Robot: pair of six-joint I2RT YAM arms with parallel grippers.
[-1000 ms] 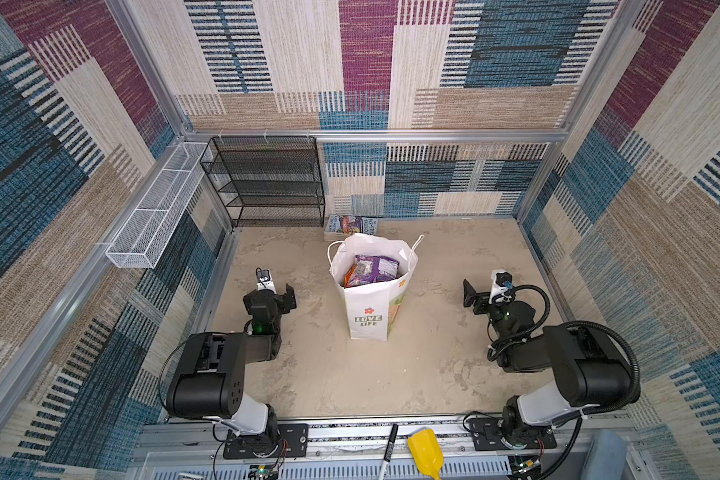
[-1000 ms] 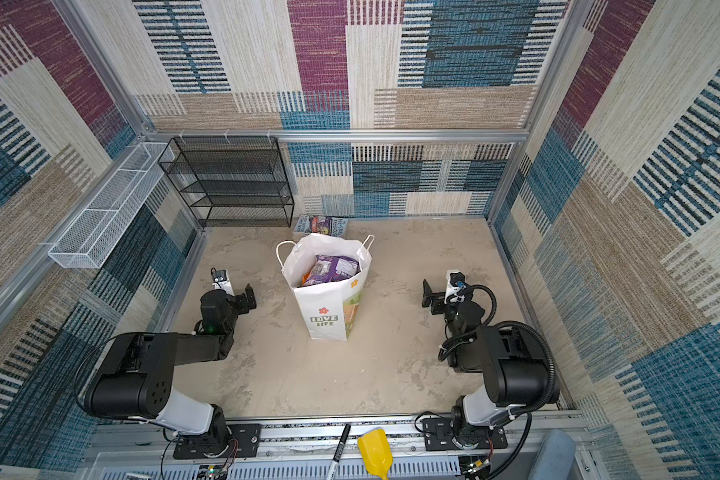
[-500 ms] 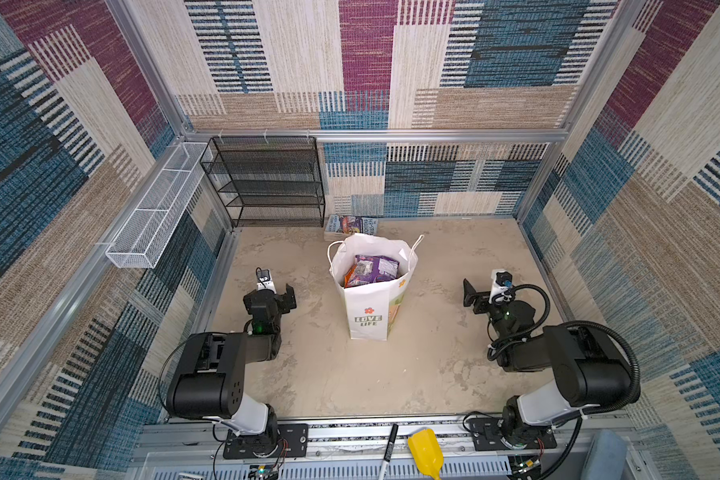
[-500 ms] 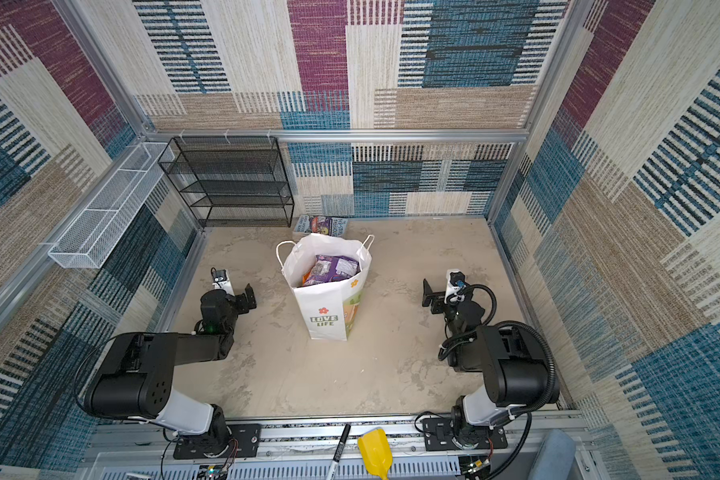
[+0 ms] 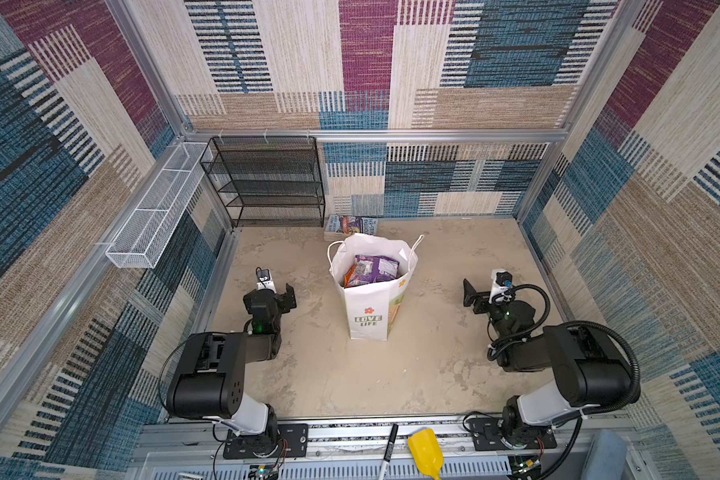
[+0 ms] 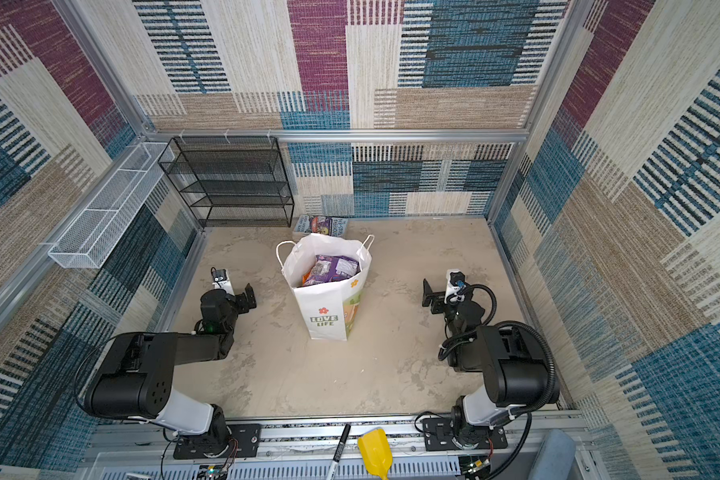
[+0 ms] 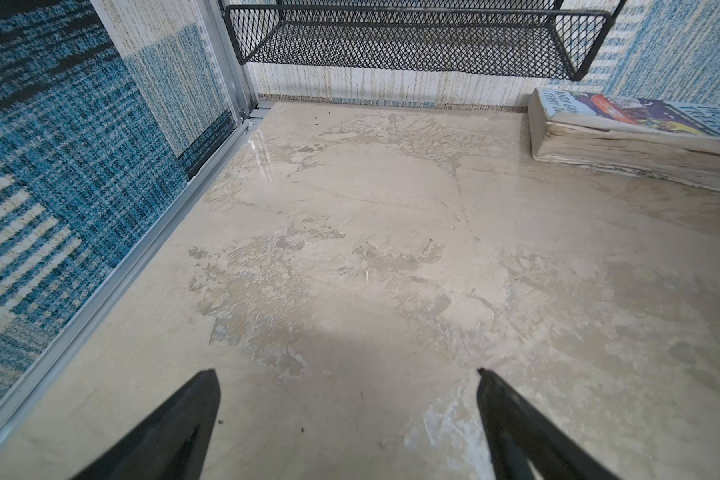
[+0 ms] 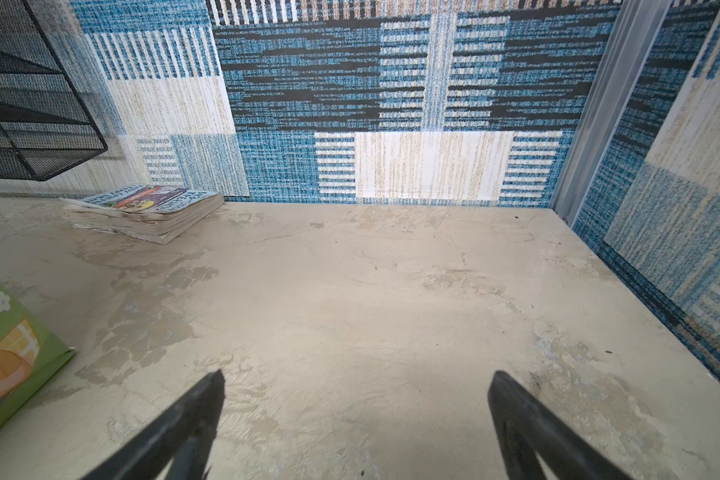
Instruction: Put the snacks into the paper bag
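Nothing is seen moved since the earlier frames. Snacks [image 5: 371,270] are packed inside the upright bag [image 5: 368,322] at frame centre, flanked by left pincer [image 7: 345,372] and right pincer [image 8: 357,375], both spread wide, empty, equally near.

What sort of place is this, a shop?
Probably a robot test cell, not a shop: patterned carpet panels in an aluminium frame box in a beige floor, a black left arm and right arm are mounted at its front edge, and a paper bag of snacks stands between them.
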